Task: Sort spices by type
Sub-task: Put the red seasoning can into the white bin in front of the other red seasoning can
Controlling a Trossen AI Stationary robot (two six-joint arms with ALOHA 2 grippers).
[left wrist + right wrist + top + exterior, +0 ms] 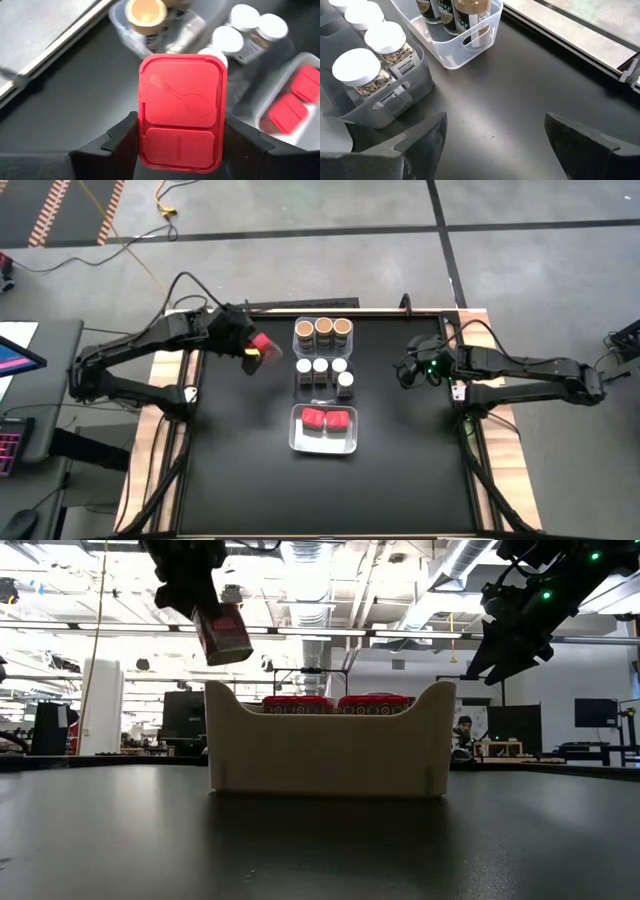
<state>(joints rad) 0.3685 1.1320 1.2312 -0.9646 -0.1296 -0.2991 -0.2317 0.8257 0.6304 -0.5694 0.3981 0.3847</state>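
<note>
My left gripper (pixel 256 350) is up in the air left of the bins, shut on a red square-topped spice jar (pixel 182 110), which also shows high in the low view (pixel 222 635). Three clear bins stand in a row at the table's middle. The far bin (pixel 323 332) holds three brown-topped jars, the middle bin (pixel 323 372) holds several white-topped jars, and the near bin (pixel 325 428) holds red-topped ones. My right gripper (pixel 408 370) hovers right of the bins, open, with nothing between its fingers (pixel 427 135). My left gripper pinches the red-topped jar between its two fingers, one on each of two opposite sides (pixel 141 145) at the lid end. The fingers come slanting down from above. The jar hangs tilted below them (pixel 225 640), lifted clear of the table, its lid facing the wrist.
The black table top (pixel 240 470) lies bare on the near left and right of the bins. A raised frame edge (pixel 470 310) runs round the table. In the low view the near bin's wall (pixel 330 755) hides the bins behind it.
</note>
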